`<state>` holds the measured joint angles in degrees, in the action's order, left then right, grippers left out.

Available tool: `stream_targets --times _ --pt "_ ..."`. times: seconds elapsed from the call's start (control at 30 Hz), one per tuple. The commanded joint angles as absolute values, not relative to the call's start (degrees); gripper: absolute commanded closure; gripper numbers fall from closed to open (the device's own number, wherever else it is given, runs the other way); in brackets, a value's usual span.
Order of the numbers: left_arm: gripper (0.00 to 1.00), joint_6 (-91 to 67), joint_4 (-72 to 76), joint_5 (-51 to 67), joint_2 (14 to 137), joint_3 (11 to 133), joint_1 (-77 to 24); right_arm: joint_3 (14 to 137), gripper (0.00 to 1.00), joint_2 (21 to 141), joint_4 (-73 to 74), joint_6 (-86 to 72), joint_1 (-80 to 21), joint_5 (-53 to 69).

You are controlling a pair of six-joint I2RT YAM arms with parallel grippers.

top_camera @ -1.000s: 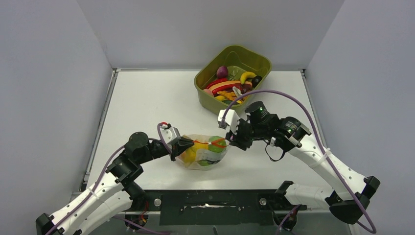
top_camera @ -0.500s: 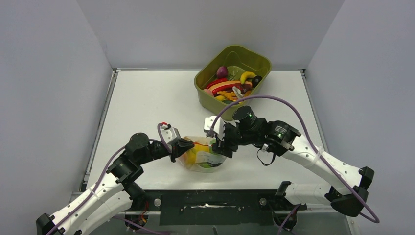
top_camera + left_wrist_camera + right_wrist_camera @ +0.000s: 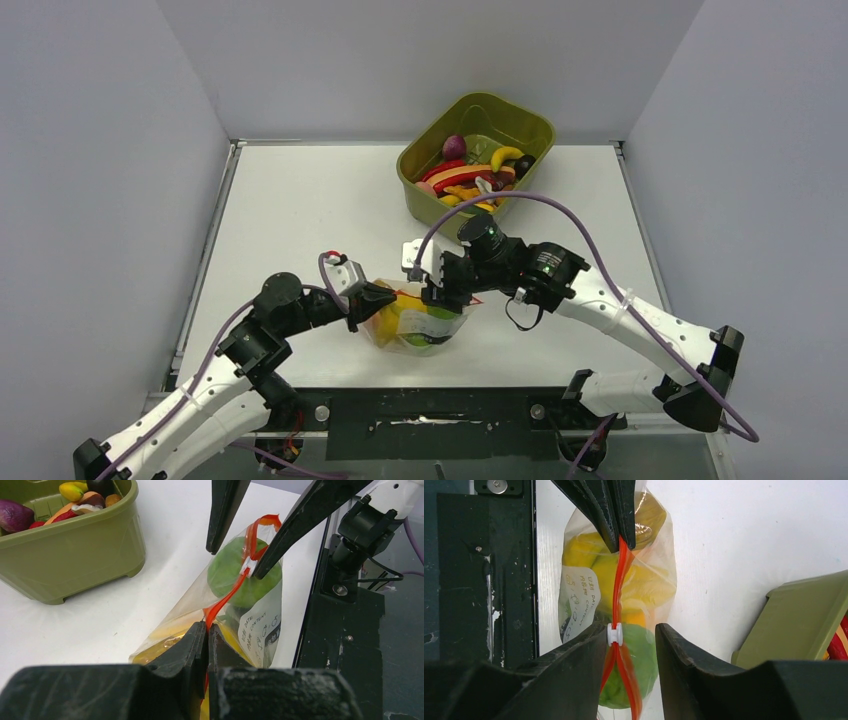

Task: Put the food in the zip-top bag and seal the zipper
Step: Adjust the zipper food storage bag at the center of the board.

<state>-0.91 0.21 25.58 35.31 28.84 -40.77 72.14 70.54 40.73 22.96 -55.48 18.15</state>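
The zip-top bag [image 3: 412,326] stands on the table between my arms, holding food: a green lime [image 3: 235,582] and yellow pieces [image 3: 644,587]. Its orange-red zipper [image 3: 620,590] runs along the top edge and carries a white slider [image 3: 614,634]. My left gripper [image 3: 207,628] is shut on the zipper's left end and shows in the top view [image 3: 390,295]. My right gripper [image 3: 630,636] is open and straddles the zipper, with the slider against its left finger. It shows over the bag's right part in the top view [image 3: 440,298]. Behind the slider the two zipper strips stand apart.
An olive-green tub [image 3: 420,188] with more toy food stands at the back right, close behind the right gripper; it also shows in the left wrist view [image 3: 75,555]. The black base rail [image 3: 430,410] runs just in front of the bag.
My right gripper has moved left from beside the bag to over its zipper, so the slider is now between its open fingers. The left gripper has kept its grip and place.
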Motion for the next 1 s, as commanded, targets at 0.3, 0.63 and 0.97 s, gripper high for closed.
stream_targets --times 0.3,0.63,0.97 --pt "1.0 -0.79 3.96 25.13 33.02 30.87 -40.54 71.37 1.0 70.83 39.11 23.43 -54.29 19.92" --pt "1.0 0.84 -4.84 22.81 29.16 31.78 -38.07 68.05 1.0 64.72 45.58 25.39 -46.53 22.45" --pt "1.0 4.54 -9.02 19.99 30.05 32.66 -37.35 69.07 1.0 62.38 52.43 27.76 -46.02 21.97"
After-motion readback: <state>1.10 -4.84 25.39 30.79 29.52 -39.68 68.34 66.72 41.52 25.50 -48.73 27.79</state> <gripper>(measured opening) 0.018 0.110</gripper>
